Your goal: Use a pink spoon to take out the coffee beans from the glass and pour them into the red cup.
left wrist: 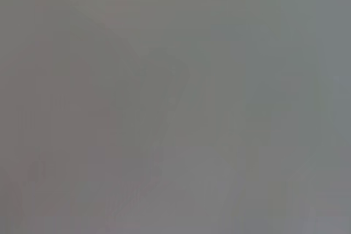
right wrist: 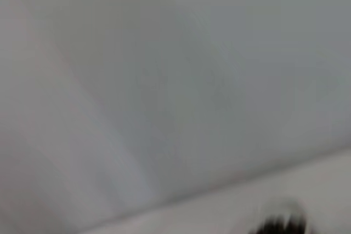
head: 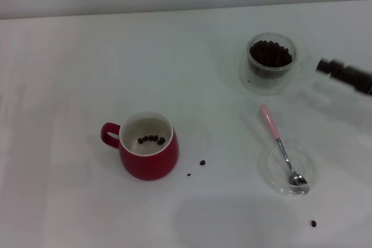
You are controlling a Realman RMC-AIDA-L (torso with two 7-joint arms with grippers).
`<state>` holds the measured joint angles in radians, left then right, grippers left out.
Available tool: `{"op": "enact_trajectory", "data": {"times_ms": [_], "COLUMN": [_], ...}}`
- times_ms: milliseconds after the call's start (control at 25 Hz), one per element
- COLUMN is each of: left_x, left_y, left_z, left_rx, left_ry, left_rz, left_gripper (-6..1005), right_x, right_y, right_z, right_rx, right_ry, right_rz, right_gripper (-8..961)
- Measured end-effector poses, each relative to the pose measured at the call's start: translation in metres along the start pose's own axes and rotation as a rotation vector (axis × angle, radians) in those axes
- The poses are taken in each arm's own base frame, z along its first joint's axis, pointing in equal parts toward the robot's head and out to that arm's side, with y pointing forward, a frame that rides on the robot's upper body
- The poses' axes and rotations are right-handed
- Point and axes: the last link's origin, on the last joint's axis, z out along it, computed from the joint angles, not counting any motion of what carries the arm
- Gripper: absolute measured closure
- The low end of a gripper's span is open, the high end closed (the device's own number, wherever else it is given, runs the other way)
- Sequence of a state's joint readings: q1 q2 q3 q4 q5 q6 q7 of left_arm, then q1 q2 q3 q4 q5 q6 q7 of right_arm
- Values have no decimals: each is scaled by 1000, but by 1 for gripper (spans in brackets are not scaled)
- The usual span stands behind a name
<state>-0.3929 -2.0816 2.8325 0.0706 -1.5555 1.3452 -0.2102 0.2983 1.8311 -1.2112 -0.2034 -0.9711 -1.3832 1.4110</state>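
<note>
The white table (head: 87, 62) fills the head view and carries everything noted below.

The red cup (head: 149, 154) stands upright at the near left-centre, its loop handle turned to the robot's left. Its white inside holds a short row of coffee beans (head: 151, 139) on the bottom.

The glass (head: 271, 57) stands upright at the far right, well apart from the cup. It is filled with a dark heap of beans (head: 270, 53) close to the rim.

A flat clear dish (head: 289, 171) sits at the near right, between the glass and the front edge.

The right gripper (head: 347, 75) enters from the right edge as a dark blurred shape, just beside the glass and not touching it. Whether its jaws are wide or narrow cannot be told. It holds nothing that can be seen. The right wrist view shows only blurred pale surface and a dark smear at one edge.

The pink spoon (head: 282, 149) lies free on the table. Its metal bowl rests in the dish and its pink handle points out over the rim toward the glass.

Stray beans lie on the table: one (head: 203, 162) just right of the cup, a smaller fleck (head: 189, 174) near it, and one (head: 313, 223) near the front right.

The left gripper is not in view; the left wrist view shows only a featureless grey field.
</note>
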Motion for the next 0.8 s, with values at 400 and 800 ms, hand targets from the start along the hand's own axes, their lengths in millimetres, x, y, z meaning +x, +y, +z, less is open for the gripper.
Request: {"op": "enact_trajectory", "data": {"times_ms": [400,800], "left_x": [0,-8], "left_y": [3,3], "left_z": [4,4], "left_rx": [-12,-11], "left_ry": [-7,-64], "left_rz": [1,-2], "left_gripper": [211,211], "right_x": [-42,-44], "right_y": [-7,-25], "right_z": [1,29], "right_rx": [379,627], "right_ry": [-536,-488], "right_rz": [-607,-711], "right_gripper": [106,76]}}
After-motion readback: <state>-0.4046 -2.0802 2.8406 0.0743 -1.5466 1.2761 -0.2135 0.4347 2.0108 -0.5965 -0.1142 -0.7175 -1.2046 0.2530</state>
